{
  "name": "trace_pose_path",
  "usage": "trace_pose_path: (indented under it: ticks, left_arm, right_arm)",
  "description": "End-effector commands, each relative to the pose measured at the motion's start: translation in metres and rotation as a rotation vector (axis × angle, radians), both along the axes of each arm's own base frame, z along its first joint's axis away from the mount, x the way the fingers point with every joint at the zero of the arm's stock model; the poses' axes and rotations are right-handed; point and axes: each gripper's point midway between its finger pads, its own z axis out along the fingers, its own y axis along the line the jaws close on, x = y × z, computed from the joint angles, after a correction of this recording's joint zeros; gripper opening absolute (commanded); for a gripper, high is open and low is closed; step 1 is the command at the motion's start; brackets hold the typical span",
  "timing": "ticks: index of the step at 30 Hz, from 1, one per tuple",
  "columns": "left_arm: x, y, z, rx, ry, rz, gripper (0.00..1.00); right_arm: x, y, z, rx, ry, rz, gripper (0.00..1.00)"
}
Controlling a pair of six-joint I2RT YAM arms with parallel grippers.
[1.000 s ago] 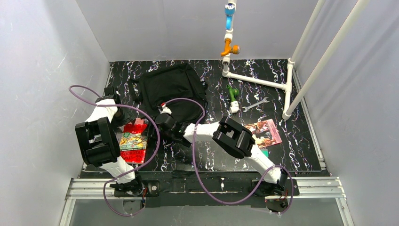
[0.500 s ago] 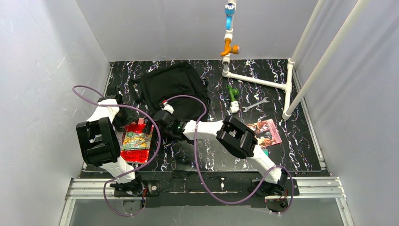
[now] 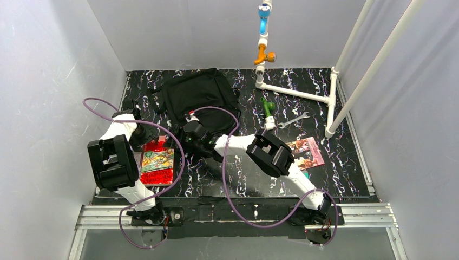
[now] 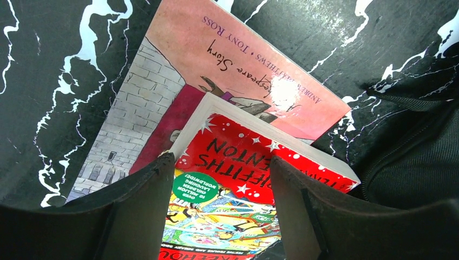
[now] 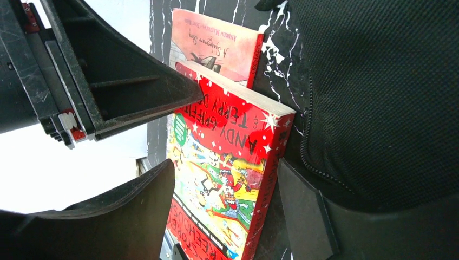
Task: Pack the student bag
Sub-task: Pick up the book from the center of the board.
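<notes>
- Top external view: found the bag lying flat at the far middle of the table, with the red book flat just off its near left corner.
- Judged the step in hand as getting that red book into the bag; not yet inside.
- Left wrist view: caught the left gripper with fingers parted over the far end of the red book, clamping nothing that could be made out; read the red book as lying on top of a pink book.
- Right wrist view: caught the right gripper with fingers spread to either side of the red book, one by the spine next to the bag, released rather than squeezing as far as could be told.
- Reckoned the next move to call for a firm pinch across the red book, a lift clear of the pink book, and a way into the bag; could not tell from any view whether the zip was undone.
- Got from the top alone the whole bag, plus a magazine and a wrench well apart on the right.
- Got from both wrists the pink book's cover lettering.
- Got from the right wrist alone a left finger reaching over the red book's far edge, and the zip running just beside the spine.
</notes>
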Motion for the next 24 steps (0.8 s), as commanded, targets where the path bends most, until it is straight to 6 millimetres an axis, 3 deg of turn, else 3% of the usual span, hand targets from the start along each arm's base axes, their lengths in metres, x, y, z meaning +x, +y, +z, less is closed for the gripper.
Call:
trace_pose_path:
  ticks: [1, 3, 8, 12, 19, 24]
  left_arm:
    - [-0.008, -0.032, -0.006, -0.135, 0.038, -0.041, 0.62]
    - [-0.007, -0.038, -0.005, -0.154, 0.029, -0.053, 0.65]
    - [-0.007, -0.051, 0.001, -0.208, -0.008, -0.050, 0.80]
    - [-0.020, -0.050, 0.015, -0.184, -0.049, -0.003, 0.98]
    - [-0.040, -0.014, 0.054, 0.046, -0.126, 0.133, 0.98]
    - [-0.056, -0.018, 0.039, 0.033, -0.091, 0.163, 0.98]
  right_arm:
    - [-0.021, 0.022, 0.043, 0.194, -0.089, 0.139, 0.75]
    - [-0.018, 0.017, 0.052, 0.169, -0.135, 0.136, 0.74]
    - [0.014, -0.018, 0.022, -0.072, -0.167, 0.064, 0.76]
    - [0.016, -0.040, 0.012, -0.188, -0.173, 0.070, 0.77]
    - [-0.001, -0.052, 0.014, -0.220, -0.180, 0.104, 0.79]
    - [-0.008, -0.057, 0.013, -0.226, -0.151, 0.113, 0.79]
